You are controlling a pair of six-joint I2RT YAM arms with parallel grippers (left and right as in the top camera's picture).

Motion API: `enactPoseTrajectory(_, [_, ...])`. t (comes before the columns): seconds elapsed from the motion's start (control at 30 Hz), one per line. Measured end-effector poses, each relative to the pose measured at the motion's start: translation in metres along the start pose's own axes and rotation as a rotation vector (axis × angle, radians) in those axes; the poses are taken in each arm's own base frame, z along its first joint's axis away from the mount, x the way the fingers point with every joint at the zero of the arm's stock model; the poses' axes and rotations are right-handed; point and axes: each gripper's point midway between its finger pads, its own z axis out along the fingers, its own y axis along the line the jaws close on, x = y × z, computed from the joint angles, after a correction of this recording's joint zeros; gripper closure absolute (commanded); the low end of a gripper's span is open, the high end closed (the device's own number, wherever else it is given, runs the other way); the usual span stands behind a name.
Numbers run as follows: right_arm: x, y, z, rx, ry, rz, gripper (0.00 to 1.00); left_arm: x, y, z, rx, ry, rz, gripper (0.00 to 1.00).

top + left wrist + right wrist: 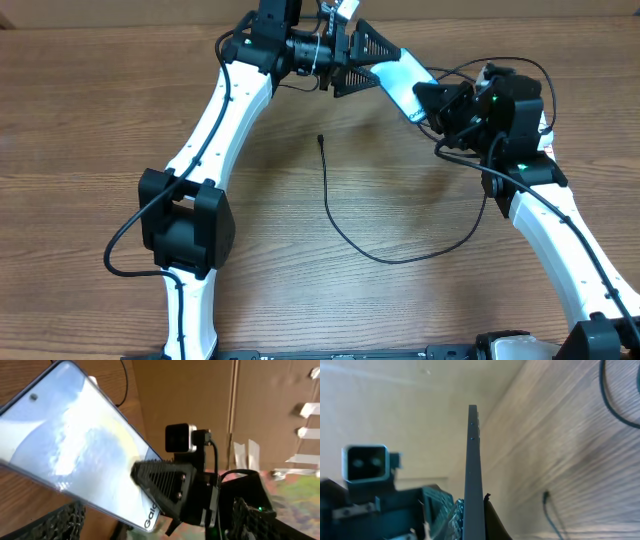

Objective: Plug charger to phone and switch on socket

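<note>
The phone (pixel 398 80), its screen pale blue, is held up off the table at the back, tilted. My right gripper (pixel 428 100) is shut on its right end. In the right wrist view the phone (pixel 472 460) is edge-on, clamped between the fingers (pixel 475 522). My left gripper (pixel 368 62) is open, its fingers on either side of the phone's left end. In the left wrist view (pixel 150 527) the phone (pixel 75 445) fills the upper left. The charger cable (pixel 345 235) lies on the table with its small plug tip (pixel 320 138) free. The socket is not clearly in view.
The cable loops to the right and goes under my right arm (pixel 560 240); its other end is hidden. My left arm (pixel 215 130) crosses the left half of the wooden table (pixel 90 120). A brown cardboard wall (pixel 200 395) stands behind the table.
</note>
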Motion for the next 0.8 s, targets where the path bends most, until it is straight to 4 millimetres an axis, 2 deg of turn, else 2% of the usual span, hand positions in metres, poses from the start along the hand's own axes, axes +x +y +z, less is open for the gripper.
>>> enactPoseTrajectory(0.27, [-0.016,0.034,-0.003,-0.135,-0.063,0.127,0.96,-0.004,-0.006,-0.006,0.026,-0.003,-0.073,0.04])
enactPoseTrajectory(0.37, [-0.017,0.035,-0.003,-0.143,-0.056,0.222,0.96,-0.008,-0.009,-0.006,0.035,-0.011,-0.088,0.08])
enactPoseTrajectory(0.63, [-0.005,0.038,0.001,-0.144,-0.024,0.348,0.96,-0.025,-0.016,-0.007,0.038,-0.081,-0.15,0.38])
enactPoseTrajectory(0.8, [-0.004,0.04,0.001,-0.148,-0.03,0.432,0.96,-0.032,-0.012,-0.007,0.021,-0.121,-0.205,0.46])
